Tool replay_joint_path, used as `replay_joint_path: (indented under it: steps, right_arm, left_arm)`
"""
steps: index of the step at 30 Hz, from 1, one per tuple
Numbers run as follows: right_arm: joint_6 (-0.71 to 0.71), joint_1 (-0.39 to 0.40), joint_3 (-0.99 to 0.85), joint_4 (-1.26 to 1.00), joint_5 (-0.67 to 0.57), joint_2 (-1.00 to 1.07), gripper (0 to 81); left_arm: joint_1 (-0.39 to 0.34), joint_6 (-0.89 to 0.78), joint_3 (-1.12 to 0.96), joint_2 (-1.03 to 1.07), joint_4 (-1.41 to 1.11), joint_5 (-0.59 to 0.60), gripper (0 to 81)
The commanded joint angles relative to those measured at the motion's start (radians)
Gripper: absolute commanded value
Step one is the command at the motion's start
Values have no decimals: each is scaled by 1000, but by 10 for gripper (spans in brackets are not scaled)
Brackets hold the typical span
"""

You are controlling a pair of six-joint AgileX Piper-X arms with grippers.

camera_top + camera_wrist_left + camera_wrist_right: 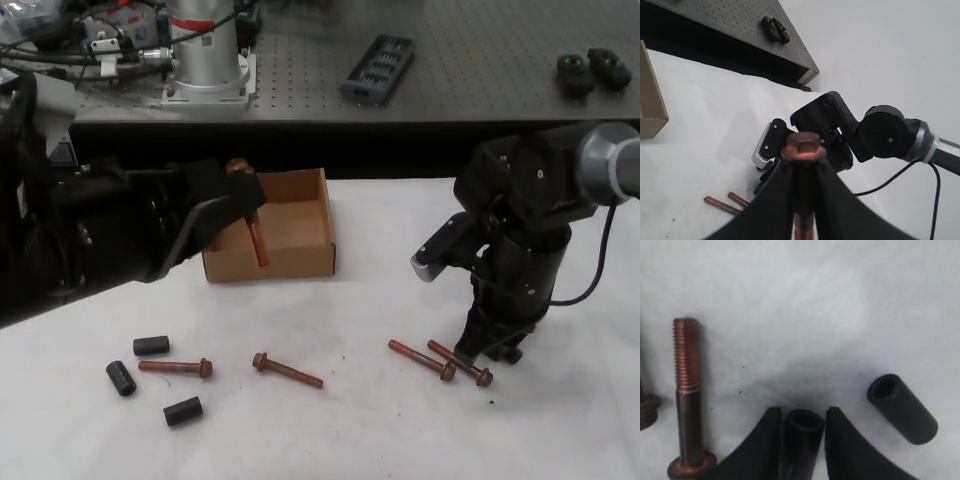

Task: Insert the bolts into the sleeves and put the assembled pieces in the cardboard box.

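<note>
My left gripper [243, 207] is shut on a copper bolt [257, 237] and holds it head up, in the air just in front of the cardboard box [296, 258]. The left wrist view has the bolt's hex head [801, 147] sticking out above the closed gripper [802, 167]. My right gripper [494, 349] points down at the cloth on the right. In its wrist view the gripper [801, 414] is shut on a black sleeve [801, 437]. A second sleeve [902, 408] and a bolt [688, 395] lie close by.
Two bolts [422, 359] [462, 363] lie beside the right gripper. Two more bolts [178, 367] [287, 369] and three black sleeves [151, 345] [121, 377] [183, 411] lie front left. A perforated metal bench [470, 60] with fixtures runs along the back.
</note>
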Motion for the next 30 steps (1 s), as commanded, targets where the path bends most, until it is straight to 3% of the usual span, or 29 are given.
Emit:
replay_joint_path:
  steps: [1,12,14,17,18,25,30]
  right_arm:
    - [6,0,-22,12,-5,4,137]
    - [15,-14,7,47,-35,10,123]
    - [15,-18,20,47,-35,10,181]
    - [14,-22,30,50,-28,10,332]
    - [14,-21,30,53,-28,10,337]
    - [14,-21,30,47,-30,10,199]
    - [14,-21,30,67,-33,10,38]
  left_arm:
    - [3,18,-5,-14,-18,36,6]
    - [3,18,-5,-23,-16,49,6]
    - [3,18,-5,-23,-16,49,6]
    - [3,18,-5,-23,-16,49,6]
    - [3,18,-5,-23,-16,49,6]
    - [3,18,-5,-23,-16,49,6]
    - [3,54,-5,-23,-13,26,6]
